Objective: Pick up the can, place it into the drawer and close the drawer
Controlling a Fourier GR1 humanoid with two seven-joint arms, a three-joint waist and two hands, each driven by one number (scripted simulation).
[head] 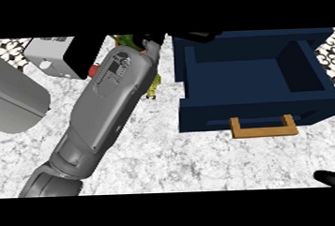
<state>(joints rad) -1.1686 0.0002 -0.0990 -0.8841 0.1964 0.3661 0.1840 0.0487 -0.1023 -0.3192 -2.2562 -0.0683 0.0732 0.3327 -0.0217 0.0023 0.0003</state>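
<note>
On the marbled white worktop (pixel 199 160), right of centre, stands the dark blue drawer (pixel 249 79), pulled open, its interior showing nothing inside. Wooden handle (pixel 264 128) on its front face, pointing toward the lower edge.

Left grey forearm (pixel 104 103) runs diagonally from lower left up to the top centre. Left hand (pixel 150 40) is at the top edge, just left of the drawer's back corner; mostly cut off, so cannot tell how its fingers are set or whether they hold anything. A yellow-green object (pixel 154 87) shows beside the wrist, partly hidden by the arm; cannot tell if this is the can.

Right hand (pixel 332 178): only a black tip at the lower right corner; finger state cannot be told.

Grey appliance (pixel 14 99) at left edge; white box (pixel 49 55) at upper left.
</note>
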